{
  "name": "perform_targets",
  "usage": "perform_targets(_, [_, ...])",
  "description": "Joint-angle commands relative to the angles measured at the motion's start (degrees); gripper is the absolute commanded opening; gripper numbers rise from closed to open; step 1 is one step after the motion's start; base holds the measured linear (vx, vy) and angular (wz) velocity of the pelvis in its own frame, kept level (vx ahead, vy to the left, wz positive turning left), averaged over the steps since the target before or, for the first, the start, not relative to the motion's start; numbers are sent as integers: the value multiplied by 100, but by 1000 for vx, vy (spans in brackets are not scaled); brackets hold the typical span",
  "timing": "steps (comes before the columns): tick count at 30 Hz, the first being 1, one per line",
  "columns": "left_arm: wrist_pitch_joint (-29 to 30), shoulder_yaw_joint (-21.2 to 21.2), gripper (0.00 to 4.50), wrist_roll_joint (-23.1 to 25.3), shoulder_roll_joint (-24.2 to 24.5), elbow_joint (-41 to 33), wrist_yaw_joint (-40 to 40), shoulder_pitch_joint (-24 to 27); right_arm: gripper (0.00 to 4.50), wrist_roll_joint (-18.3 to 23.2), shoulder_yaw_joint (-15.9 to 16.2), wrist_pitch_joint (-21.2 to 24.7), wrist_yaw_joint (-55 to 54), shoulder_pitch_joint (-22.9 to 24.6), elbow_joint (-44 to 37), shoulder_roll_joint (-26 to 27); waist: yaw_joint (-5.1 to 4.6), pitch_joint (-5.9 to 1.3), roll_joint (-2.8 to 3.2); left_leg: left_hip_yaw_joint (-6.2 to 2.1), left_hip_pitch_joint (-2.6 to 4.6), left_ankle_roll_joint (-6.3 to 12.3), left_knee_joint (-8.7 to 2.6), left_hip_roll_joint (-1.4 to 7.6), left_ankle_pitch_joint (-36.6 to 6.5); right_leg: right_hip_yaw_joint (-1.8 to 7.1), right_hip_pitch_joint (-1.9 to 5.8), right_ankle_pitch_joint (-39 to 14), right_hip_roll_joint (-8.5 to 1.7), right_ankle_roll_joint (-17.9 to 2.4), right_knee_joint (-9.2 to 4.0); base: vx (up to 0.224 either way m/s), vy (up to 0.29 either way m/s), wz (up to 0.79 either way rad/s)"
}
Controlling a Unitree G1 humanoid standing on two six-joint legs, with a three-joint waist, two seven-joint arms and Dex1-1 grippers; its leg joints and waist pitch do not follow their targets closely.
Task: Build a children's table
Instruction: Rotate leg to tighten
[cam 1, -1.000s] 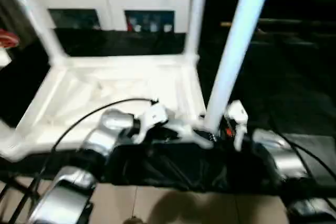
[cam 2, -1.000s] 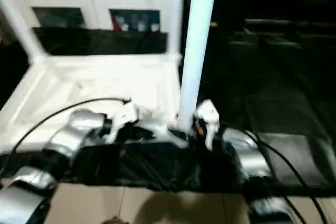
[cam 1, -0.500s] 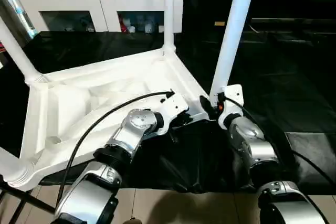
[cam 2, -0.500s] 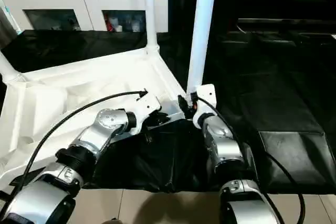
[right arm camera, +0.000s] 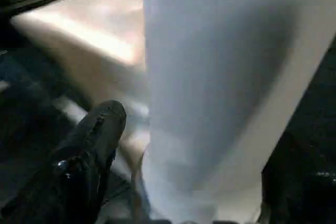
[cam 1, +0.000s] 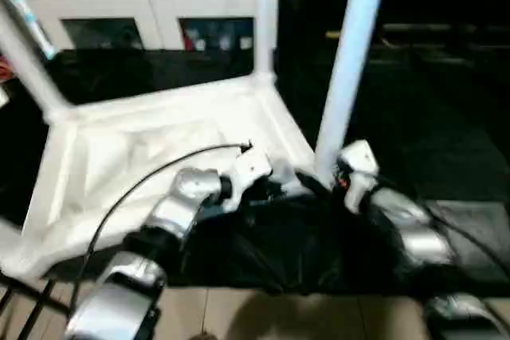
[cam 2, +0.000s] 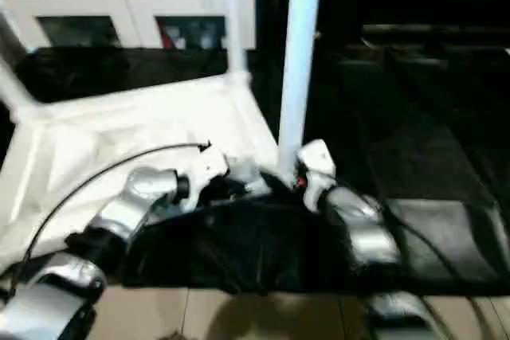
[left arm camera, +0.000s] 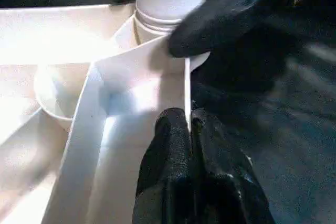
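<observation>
Children's table tabletop [cam 1: 159, 149] is lying upside down, ribbed underside facing up, on a black-covered surface [cam 1: 446, 117] in front of a white glass-door cabinet [cam 1: 151, 5].

Legs: four are visibly standing up from corner sockets. One at the far left corner [cam 1: 28, 61], one at the far right corner [cam 1: 264, 17], one at the near right corner [cam 1: 351, 61], one at the near left corner, only partly in view.

Left end effector [left arm camera: 189, 135]: its fingers are pressing together on a thin upright rib of the tabletop's edge wall, just beside the near right corner socket [left arm camera: 157, 22]. In the head views the left end effector [cam 1: 267, 185] is sitting at the near right rim of the tabletop, with a black cable [cam 1: 151, 177] arcing over the forearm.

Right end effector [right arm camera: 184, 182]: its fingers are standing apart, one on each side of the base of the near right leg [right arm camera: 210, 77]. One black finger [right arm camera: 89, 150] is showing beside the leg; whether it is touching the leg cannot be told. A black fingertip of the right end effector [left arm camera: 210, 14] is lying against the socket collar in the left wrist view.
</observation>
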Motion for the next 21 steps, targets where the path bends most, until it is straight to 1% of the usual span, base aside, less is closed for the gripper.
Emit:
perform_targets(1, [-233,-68,0,-309,-110,-276,-311,-43,384,159,458,168,827,112,-303,26,11,-296,-102,-20,-39,615,-316,187,-1218,274,321,-1727,-347,-889,-467,0,0,0])
perform_targets(2, [-228,-73,0,-322,-78,-287,-383,-38,384,203,468,215,967,129,-362,-25,29,-297,-95,-25,-29,612,-316,198,-1225,278,311,-1716,-347,-917,-465,0,0,0])
perform_targets(3, [-201,-100,0,-398,75,-370,-718,-5,384,326,572,318,1500,196,-568,-257,39,-298,-91,-30,-32,595,-319,208,-1239,276,310,-1700,-355,-955,-457,0,0,0])
perform_targets(4, [-201,-100,0,-399,75,-370,-718,-5,384,326,573,318,1501,197,-569,-257,51,-309,-95,-31,-34,604,-310,206,-1216,276,319,-1648,-356,-968,-445,0,0,0])
perform_targets(5, [-204,-115,0,-450,184,-410,-945,12,384,356,677,315,1863,230,-655,-433,61,-307,-105,-29,-43,630,-306,213,-1184,280,316,-1560,-358,-997,-435,0,0,0])
perform_targets(7, [-198,-103,0,-473,238,-407,-1076,10,384,379,737,278,2072,249,-701,-535,83,-311,-103,-25,-48,641,-295,205,-1092,278,310,-1489,-355,-1017,-426,0,0,0])
perform_targets(8, [-195,-102,0,-493,281,-404,-1175,8,369,404,766,265,2221,260,-734,-596,98,-316,-108,-24,-46,635,-290,205,-1055,277,310,-1467,-363,-1027,-422,0,0,0])
perform_targets(9, [-172,-101,0,-527,332,-415,-1301,14,369,433,802,284,2392,272,-776,-660,110,-316,-113,-23,-45,630,-286,204,-1025,275,312,-1464,-364,-1032,-417,0,0,0])
perform_targets(11, [-138,-97,0,-556,382,-424,-1426,14,349,462,830,333,2575,278,-818,-717,122,-317,-118,-24,-47,635,-285,201,-1014,272,313,-1471,-361,-1032,-415,0,0,0])
perform_targets(12, [-125,-96,0,-566,398,-427,-1472,13,349,474,838,360,2641,280,-835,-736,130,-322,-112,-29,-47,641,-283,209,-996,273,312,-1438,-362,-1042,-405,0,0,0])
perform_targets(14, [-114,-101,0,-604,469,-446,-1625,7,325,468,911,440,2822,256,-868,-806,143,-321,-117,-30,-49,644,-282,206,-977,272,314,-1394,-358,-1056,-400,0,0,0])
perform_targets(15, [-114,-111,0,-623,500,-454,-1682,4,325,474,943,463,2882,244,-878,-833,145,-319,-117,-29,-46,638,-283,208,-984,272,311,-1423,-360,-1047,-404,0,0,0])
perform_targets(16, [-110,-114,0,-629,509,-452,-1704,1,316,476,951,466,2897,238,-876,-838,148,-319,-118,-29,-48,629,-284,209,-985,274,313,-1432,-365,-1045,-403,0,0,0])
perform_targets(17, [-89,-122,0,-653,546,-440,-1804,-12,308,483,984,475,2964,217,-866,-849,155,-319,-134,-28,-48,612,-280,203,-985,271,314,-1477,-367,-1034,-401,0,0,0])
perform_targets(19, [-76,-113,0,-662,576,-429,-1874,-20,291,482,1017,474,3015,213,-871,-842,161,-316,-131,-27,-48,596,-283,205,-984,274,310,-1546,-372,-1017,-412,0,0,0])
perform_targets(20, [-87,-110,0,-655,586,-417,-1884,-24,281,479,1032,471,3031,217,-874,-836,167,-317,-144,-28,-42,587,-283,208,-985,274,307,-1564,-371,-1012,-409,0,0,0])
perform_targets(21, [-96,-109,0,-653,593,-409,-1891,-27,274,476,1039,471,3047,220,-876,-833,169,-317,-139,-31,-44,586,-285,211,-981,274,307,-1552,-369,-1013,-404,0,0,0])
